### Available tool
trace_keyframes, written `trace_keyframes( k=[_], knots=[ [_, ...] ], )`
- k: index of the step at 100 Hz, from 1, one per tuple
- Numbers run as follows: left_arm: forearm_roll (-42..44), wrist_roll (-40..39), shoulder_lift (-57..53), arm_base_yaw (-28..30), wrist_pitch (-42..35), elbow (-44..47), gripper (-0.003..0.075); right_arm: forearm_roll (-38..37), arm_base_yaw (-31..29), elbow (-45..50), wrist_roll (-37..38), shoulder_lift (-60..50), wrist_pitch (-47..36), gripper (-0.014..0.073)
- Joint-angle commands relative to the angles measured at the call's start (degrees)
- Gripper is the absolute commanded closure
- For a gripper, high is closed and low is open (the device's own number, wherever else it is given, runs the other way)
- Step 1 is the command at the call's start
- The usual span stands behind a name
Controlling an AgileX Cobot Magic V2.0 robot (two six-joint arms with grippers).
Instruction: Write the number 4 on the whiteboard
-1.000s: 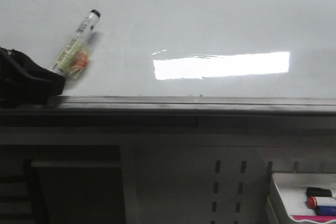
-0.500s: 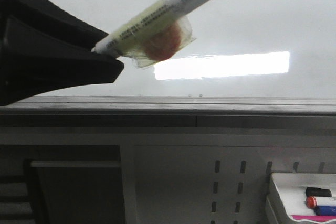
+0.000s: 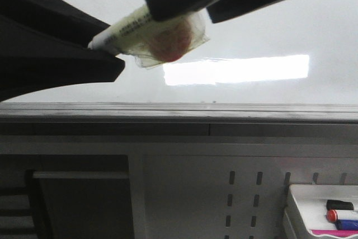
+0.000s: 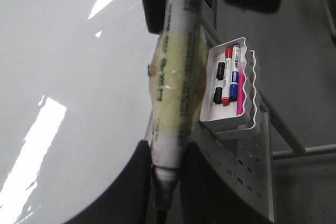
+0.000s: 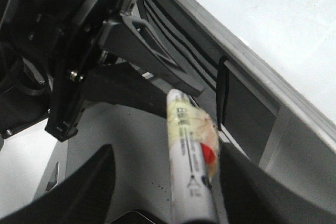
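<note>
The whiteboard point(image 3: 263, 26) fills the upper front view, glossy white with a bright glare strip and a grey edge rail point(image 3: 224, 113). No number 4 shows on it. My left gripper point(image 3: 106, 54) is shut on one end of a white marker point(image 3: 131, 26) wrapped in yellowish tape with a red patch. In the left wrist view the marker point(image 4: 176, 93) runs up from between the fingers point(image 4: 168, 182). My right gripper point(image 3: 201, 4) is open, one finger on each side of the marker's other end. In the right wrist view the marker point(image 5: 189, 177) lies nearer one finger of that gripper point(image 5: 168, 198).
A small white tray point(image 3: 313, 194) with red, blue and black markers hangs at the lower right, below the rail; it also shows in the left wrist view point(image 4: 231, 124). A grey perforated panel point(image 3: 240, 194) lies below the board.
My left gripper has carried the marker up and close to the front camera. My right gripper has come in from the side and now straddles the marker's far end.
</note>
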Motion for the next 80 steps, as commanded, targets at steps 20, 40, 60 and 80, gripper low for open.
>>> trace_keyframes(
  k=[20,40,60,80],
  knots=[
    [-1.6,-0.5,-0.8,-0.3,-2.6,-1.4,0.0741,-1.3,0.0,-2.3,-0.8,1.0,-4.7,0.0367],
    [-1.6,-0.5,-0.8,-0.3,-2.6,-1.4,0.0741,-1.4,0.0,-2.3,-0.8,1.0,-4.9,0.0664],
    [-3.2,-0.5,-0.8,-0.3,-2.6,-1.4,0.0739,-1.4,0.0,-2.3,-0.8,1.0,-4.9,0.0659],
    [-8.7,-0.5,-0.8,-0.3,0.6,-1.4,0.0494,-1.4,0.0,-2.3,-0.5,1.0,-4.9,0.0659]
  ],
)
